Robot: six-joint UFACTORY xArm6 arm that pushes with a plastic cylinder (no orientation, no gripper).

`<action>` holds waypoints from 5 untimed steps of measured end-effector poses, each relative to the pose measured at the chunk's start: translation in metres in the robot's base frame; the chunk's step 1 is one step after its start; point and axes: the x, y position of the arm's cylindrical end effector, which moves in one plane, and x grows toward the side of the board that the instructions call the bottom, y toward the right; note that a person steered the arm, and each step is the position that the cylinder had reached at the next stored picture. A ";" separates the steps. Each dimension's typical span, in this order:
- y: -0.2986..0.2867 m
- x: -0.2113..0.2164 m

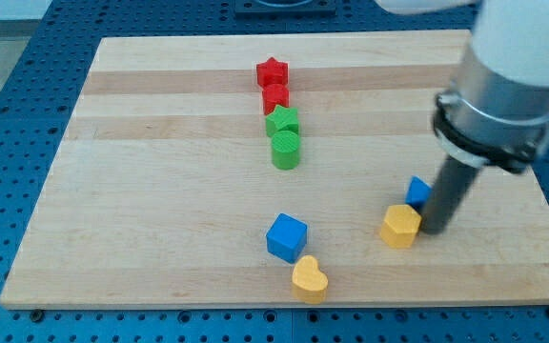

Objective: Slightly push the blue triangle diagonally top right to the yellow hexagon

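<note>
Camera view shows a pale wooden board surface (160,238) lying on a blue perforated table (8,143). The arm's white and grey body fills the view's top right, and its straight dark rod comes down to my tip (434,230), which rests on the surface at the view's lower right. The arm carries no gripper, so nothing is clasped or let go.

The small blue triangle block (417,191) sits just to the view's left of the rod, partly hidden behind it. Directly below it toward the view's bottom lies the yellow hexagon block (400,226), touching or nearly touching the rod near my tip; the triangle and hexagon stand very close together, though whether they touch I cannot tell.

Farther toward the view's left, well apart from these, a blue cube (286,236) sits with a yellow heart-shaped block (309,278) just below it.

Up the middle of the board runs a column of four blocks: a red star (272,71) at the top, a second red block (275,97) of unclear shape beneath it, then a green star-like block (282,122) and a green cylinder (285,150). These stand well clear of my tip.
</note>
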 end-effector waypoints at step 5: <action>0.010 -0.043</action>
